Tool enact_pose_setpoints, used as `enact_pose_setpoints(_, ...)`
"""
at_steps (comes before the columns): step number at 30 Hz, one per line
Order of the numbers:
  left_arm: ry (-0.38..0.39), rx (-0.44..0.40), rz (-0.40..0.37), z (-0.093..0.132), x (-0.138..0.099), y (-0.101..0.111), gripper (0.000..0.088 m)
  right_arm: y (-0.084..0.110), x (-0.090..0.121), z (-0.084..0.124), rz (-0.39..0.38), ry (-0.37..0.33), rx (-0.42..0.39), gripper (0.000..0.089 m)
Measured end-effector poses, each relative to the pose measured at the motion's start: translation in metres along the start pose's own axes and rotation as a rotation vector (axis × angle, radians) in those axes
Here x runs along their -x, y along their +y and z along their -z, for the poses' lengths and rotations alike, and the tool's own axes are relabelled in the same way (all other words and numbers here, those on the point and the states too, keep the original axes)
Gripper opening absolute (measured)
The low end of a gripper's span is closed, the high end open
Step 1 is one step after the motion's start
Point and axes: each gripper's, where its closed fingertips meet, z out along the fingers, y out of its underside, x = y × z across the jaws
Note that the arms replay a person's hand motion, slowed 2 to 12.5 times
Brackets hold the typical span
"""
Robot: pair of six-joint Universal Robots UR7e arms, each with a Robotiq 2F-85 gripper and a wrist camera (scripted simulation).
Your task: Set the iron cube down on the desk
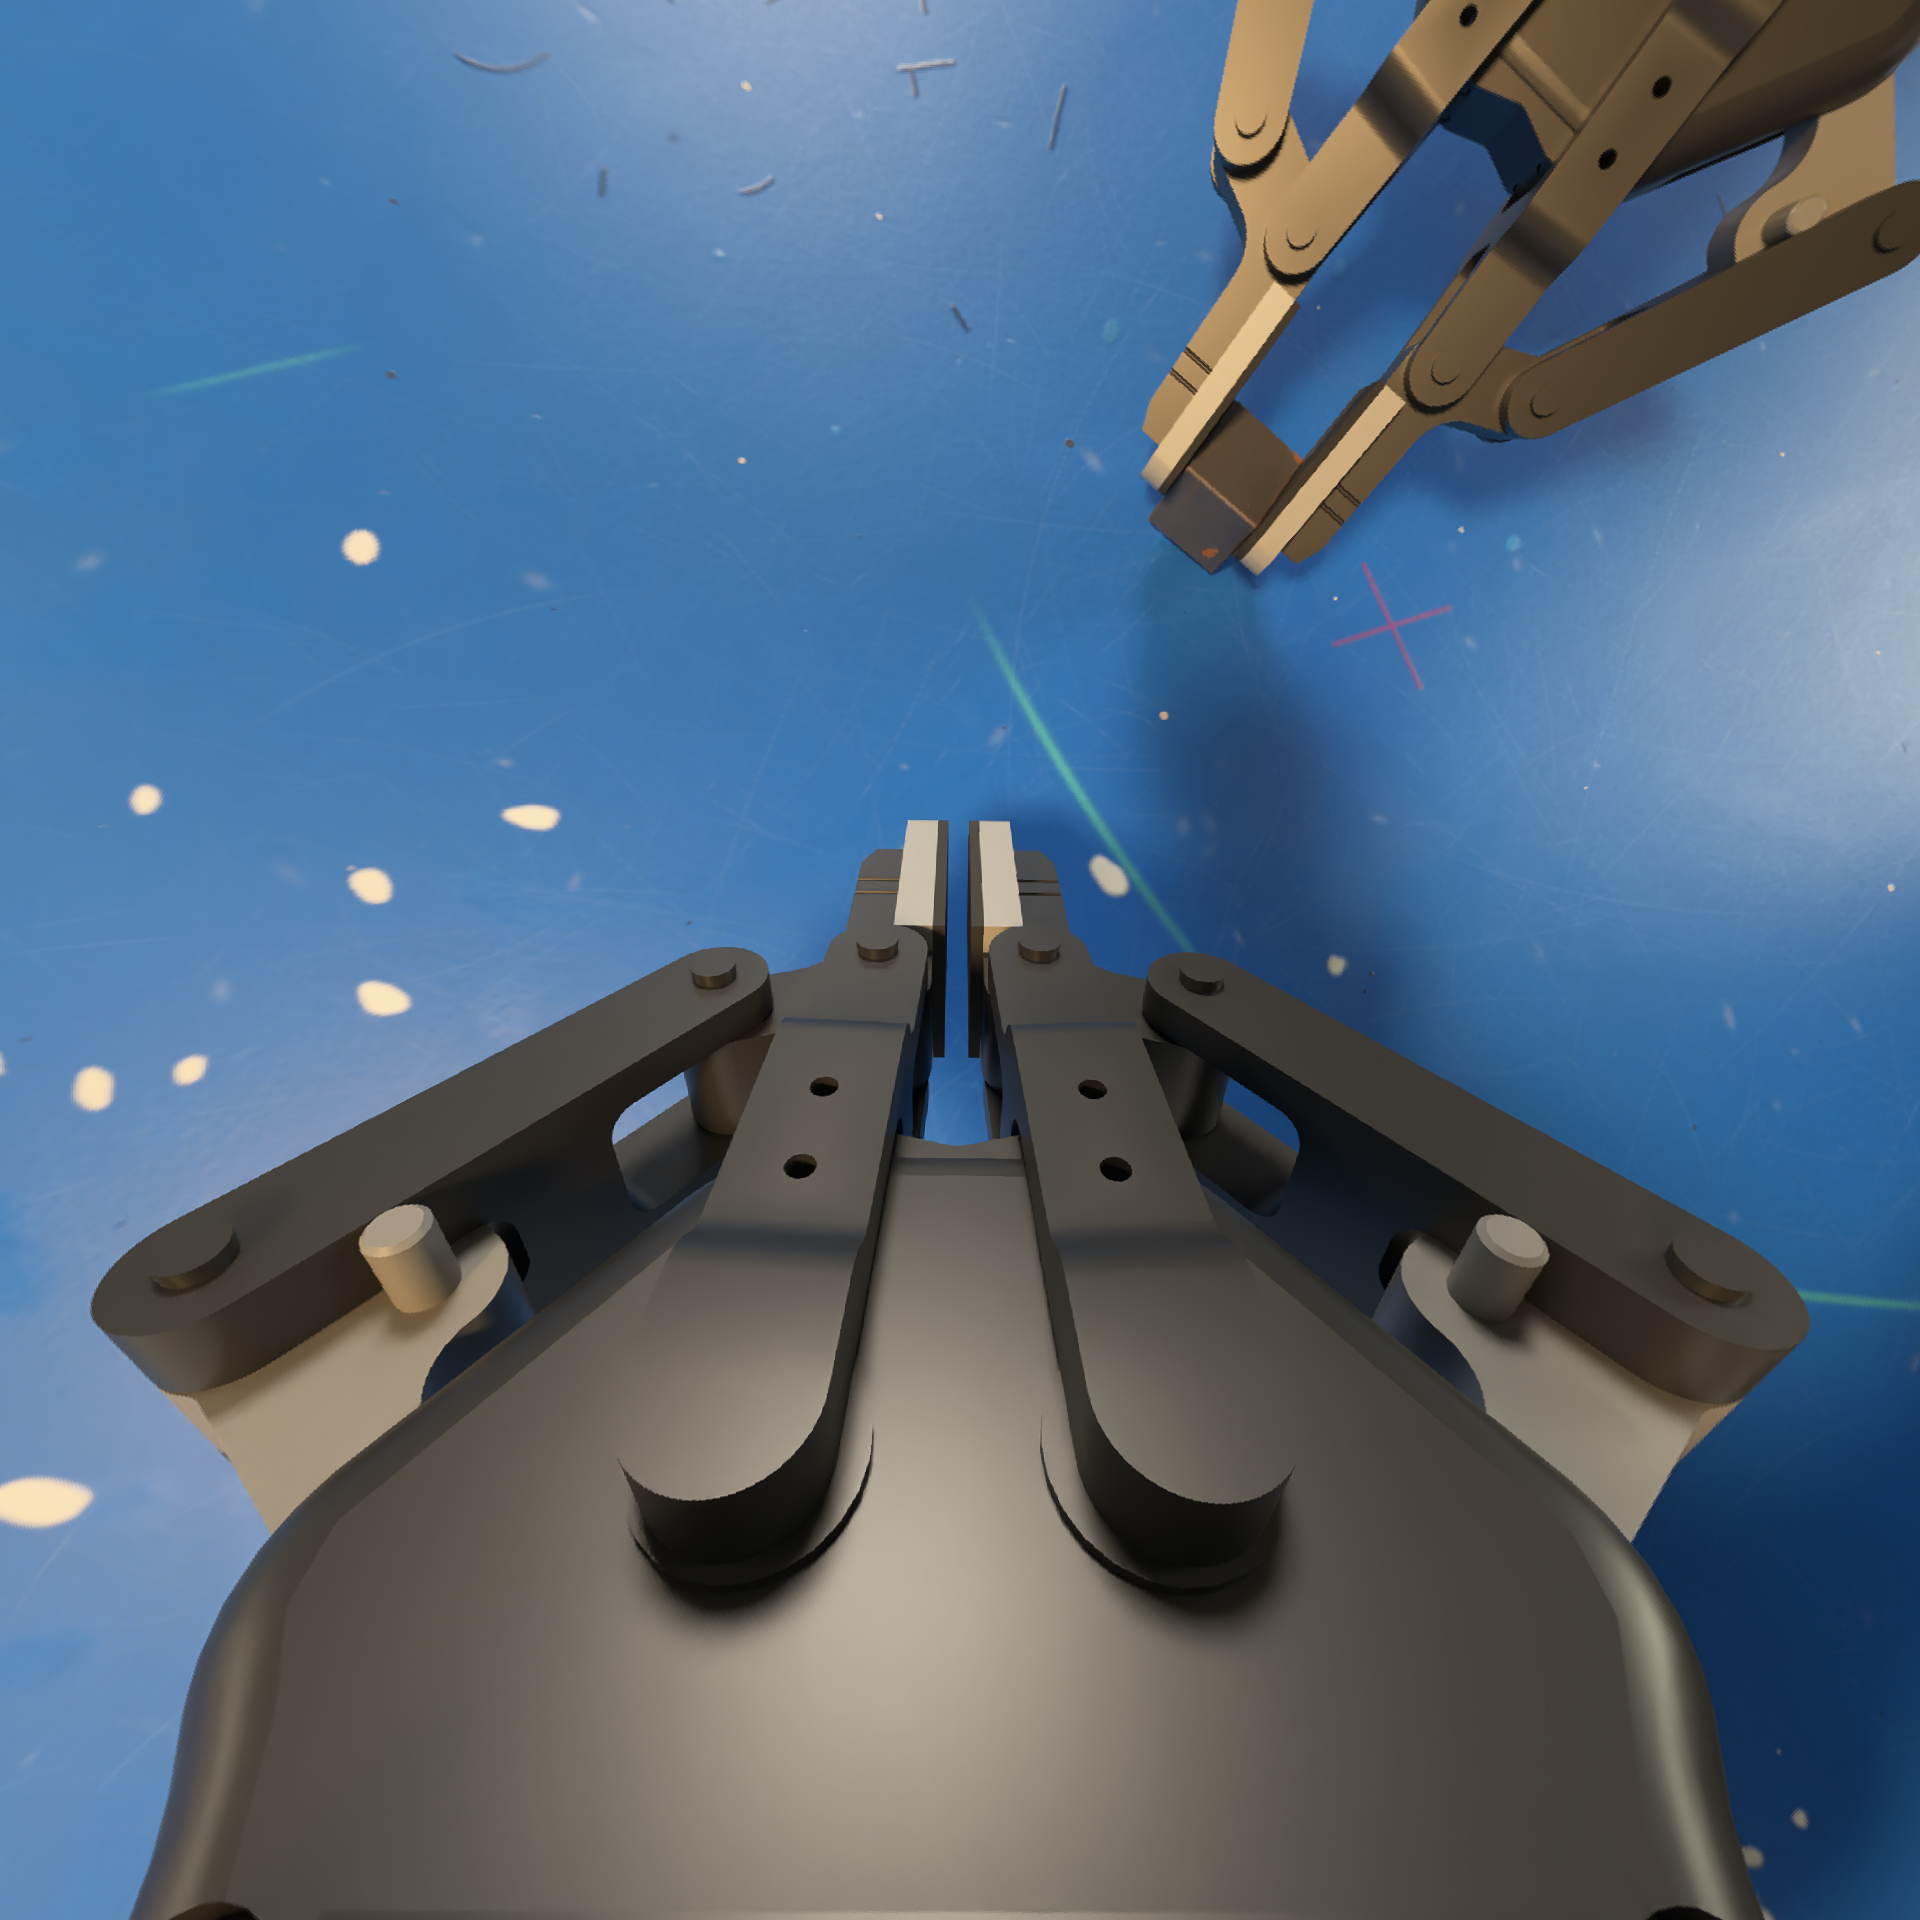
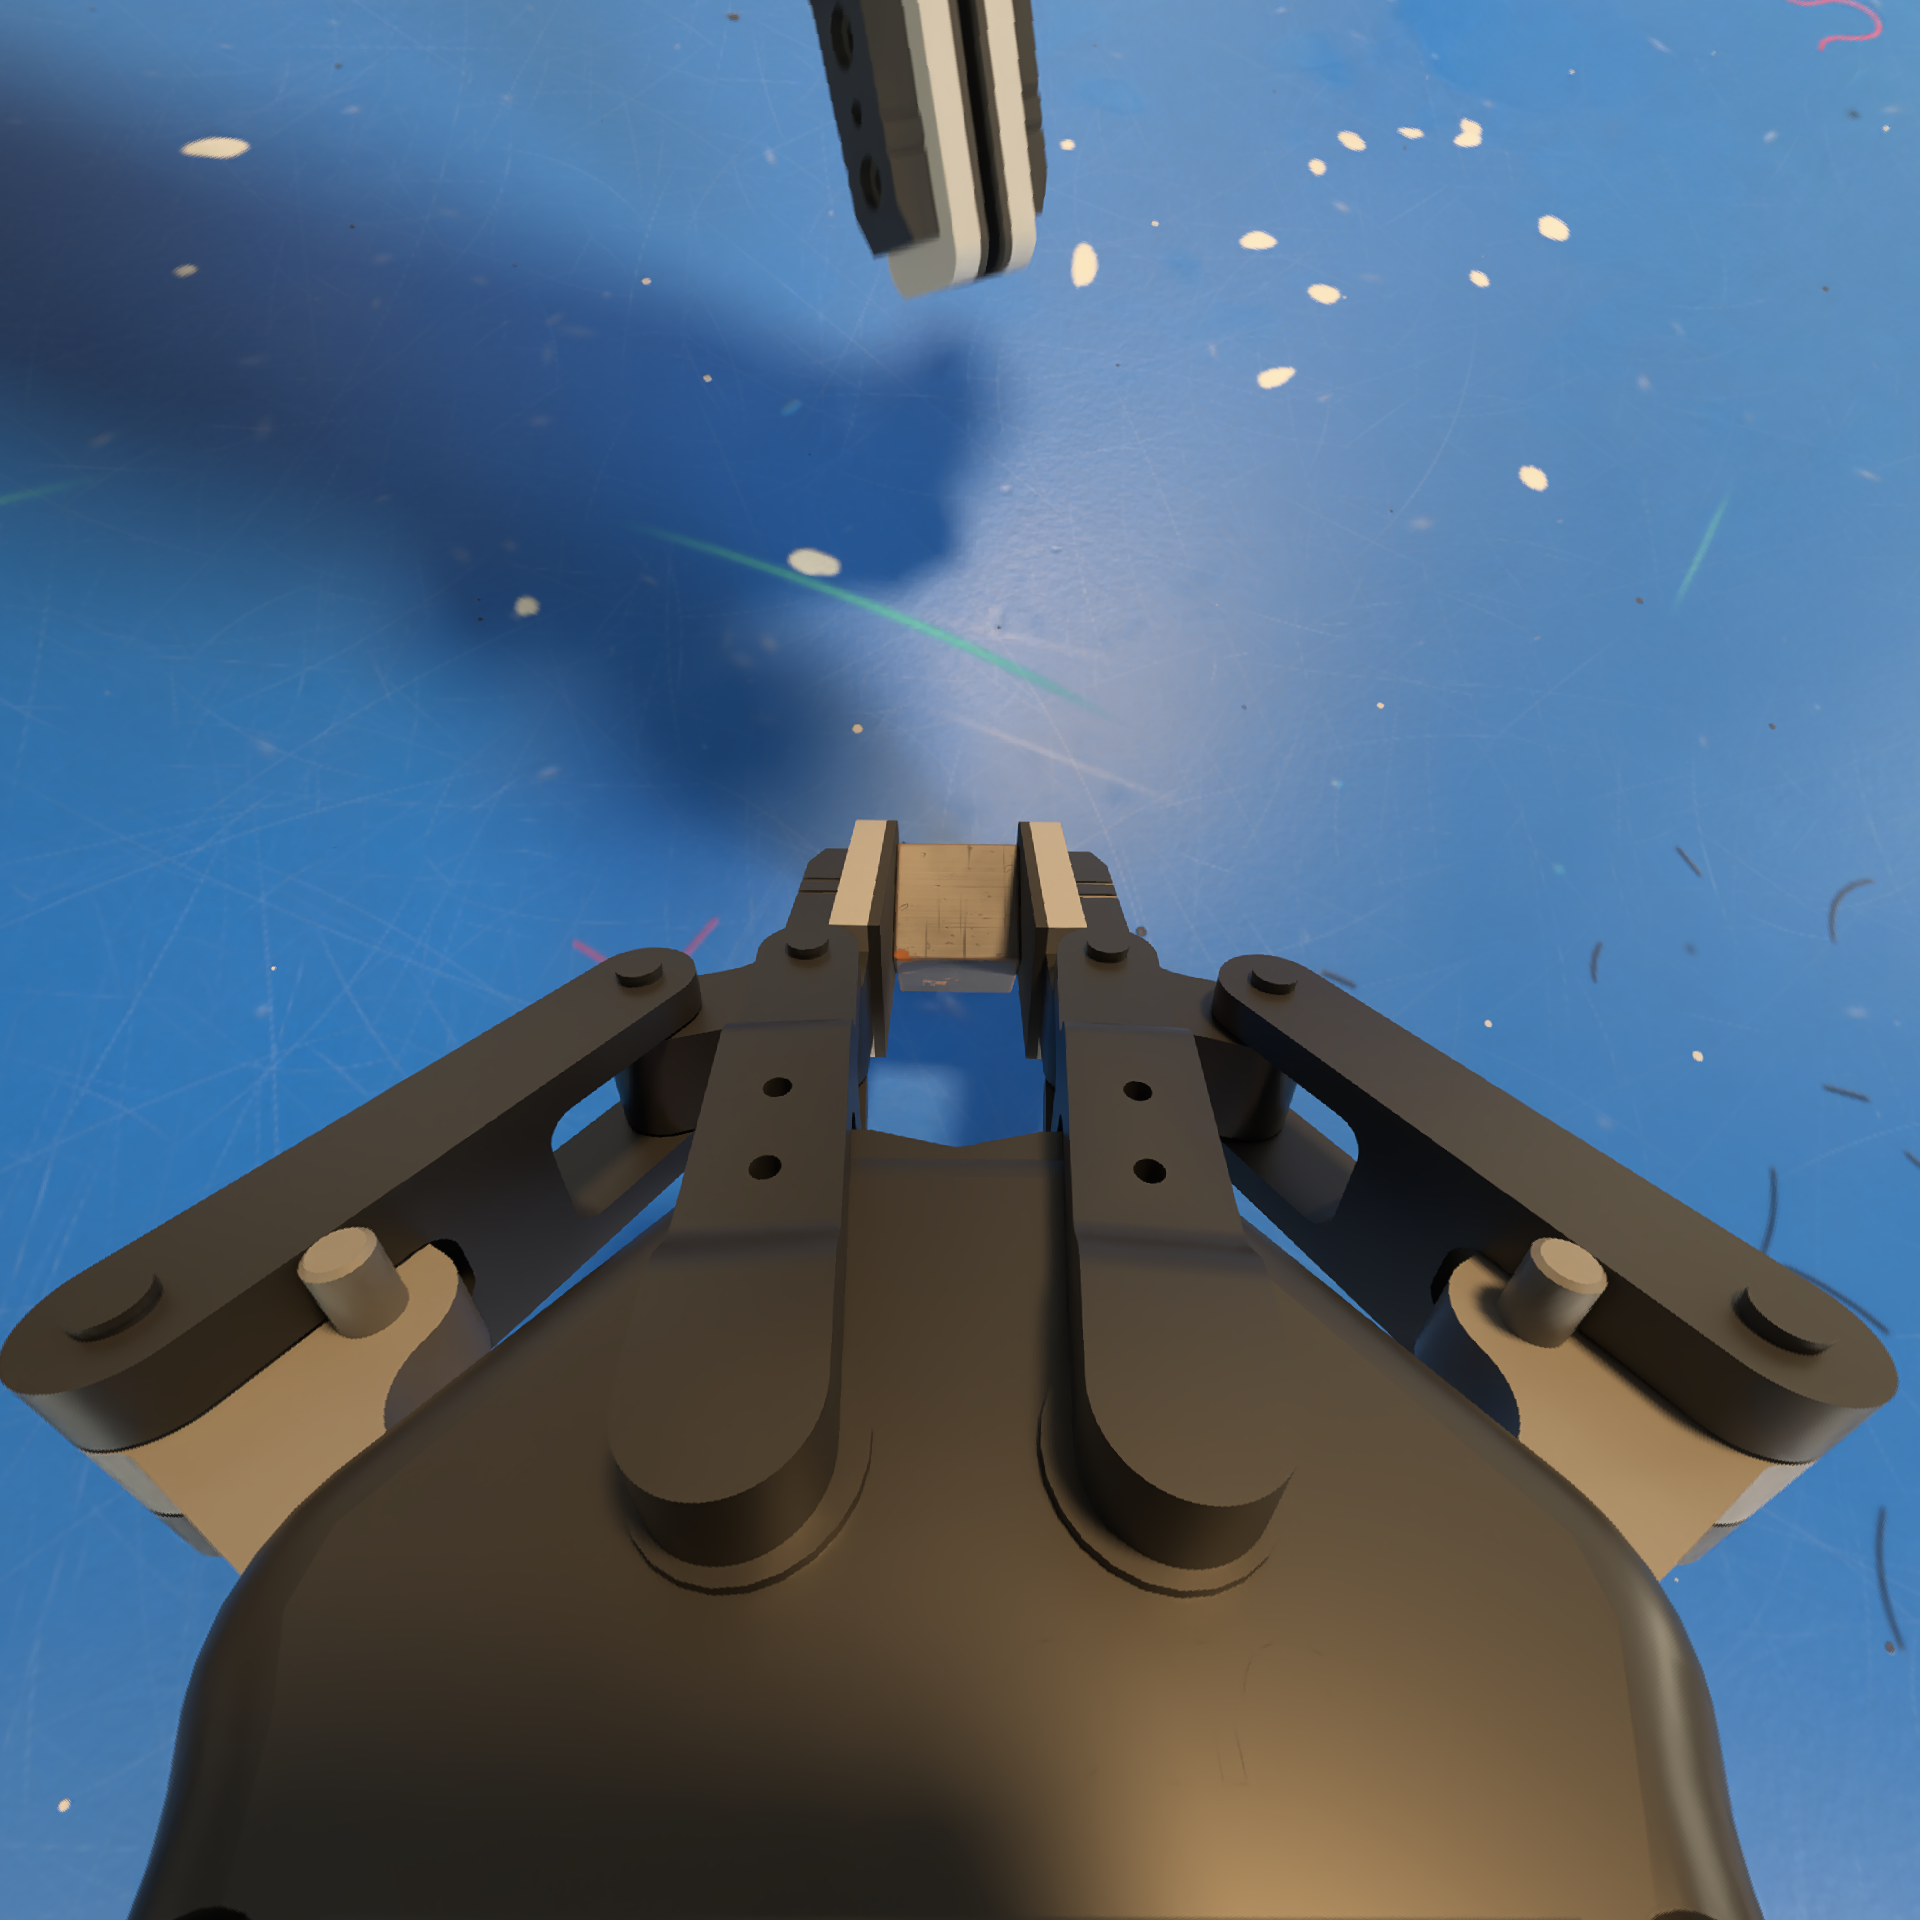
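Note:
The iron cube (image 2: 954, 902) is a small scratched grey-tan metal block with a small orange spot. My right gripper (image 2: 956, 831) is shut on it, one pad on each side, above the blue desk (image 2: 1351, 727). In the left wrist view the same cube (image 1: 1221, 499) sits between the right gripper's fingertips (image 1: 1205, 520), its lower corner close to the desk; I cannot tell if it touches. My left gripper (image 1: 958, 826) is shut with nothing between its pads, and hovers over the desk (image 1: 520, 468) to the lower left of the cube. Its tips also show in the right wrist view (image 2: 961, 270).
The desk is a scratched blue surface with cream paint flecks, green streaks and dark scuffs. A pink cross mark (image 1: 1392, 623) lies just right of the cube. The arms cast dark shadows (image 2: 623, 468) on the desk.

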Motion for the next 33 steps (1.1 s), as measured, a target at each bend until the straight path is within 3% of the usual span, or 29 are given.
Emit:
enact_pose_setpoints(8, 0.029, 0.001, 0.039, -0.024, -0.01, -0.001, 0.0038, 0.0, 0.0, 0.0, 0.006, 0.005, -0.001, 0.0201)
enact_pose_setpoints(16, 0.011, -0.015, 0.039, -0.038, -0.01, -0.006, 0.0041, -0.001, 0.0, 0.0, 0.016, 0.014, -0.002, 0.0201)
enact_pose_setpoints(33, -0.054, -0.011, -0.009, -0.043, -0.004, -0.01, 0.0056, -0.001, -0.001, 0.0, 0.028, 0.023, -0.003, 0.0201)
